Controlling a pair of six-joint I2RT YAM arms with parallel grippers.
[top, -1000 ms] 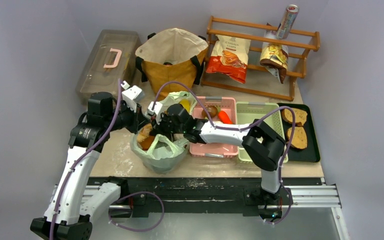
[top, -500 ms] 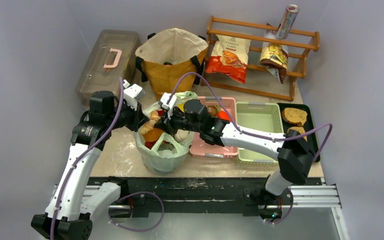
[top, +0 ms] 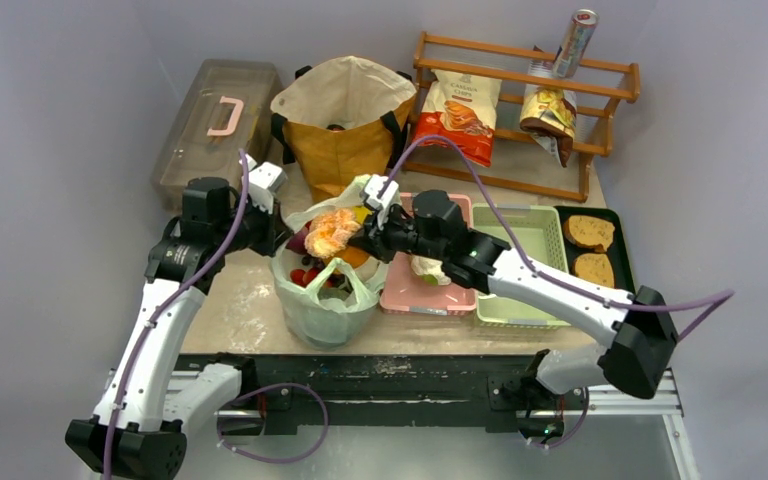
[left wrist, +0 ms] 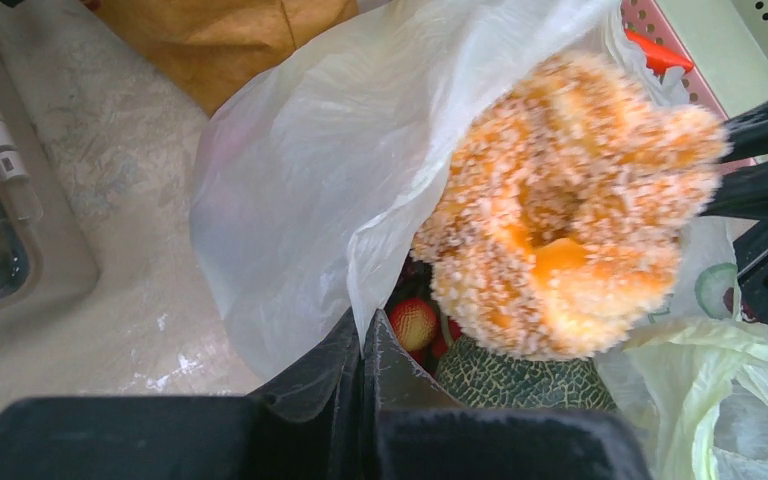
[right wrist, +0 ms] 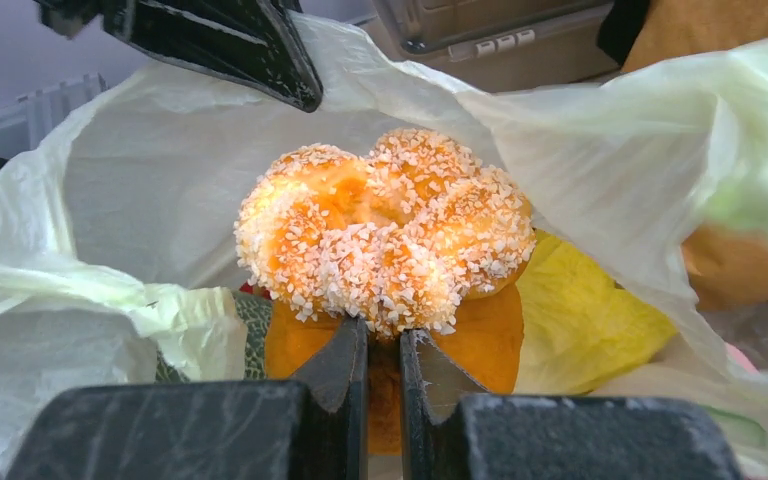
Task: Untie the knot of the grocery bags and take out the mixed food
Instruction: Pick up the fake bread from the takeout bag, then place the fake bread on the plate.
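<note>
The right gripper has its fingers pressed nearly together on the lower edge of a sugar-crusted bun. The bun stands just past the fingertips. It is round and twisted with no clear long axis, and its broad face is turned up and back toward the wrist. Only a narrow bite of its edge is pinched, so I judge the hold to be light. Directly under the hand is the open mouth of the green bag. No knot shows there, and the neck looks undone. Below the bun, deeper in the bag, are a melon, a red fruit and yellow cabbage. The bun appears to hang clear of them and level with the rim or a little above it. Across the mouth from this hand, the left gripper is clamped tight on a fold of the bag's rim and holds that side up. It is nearer the bag wall, but the right one carries the food. The coming move turns on the pink basket, which lies behind the right fingertips and to their right, under that arm's forearm and just beside the bag. The bun would probably have to be drawn back along the arm and over the near rim without catching the film. Farther right is the green basket. Well beyond both hands stands the tote.
</note>
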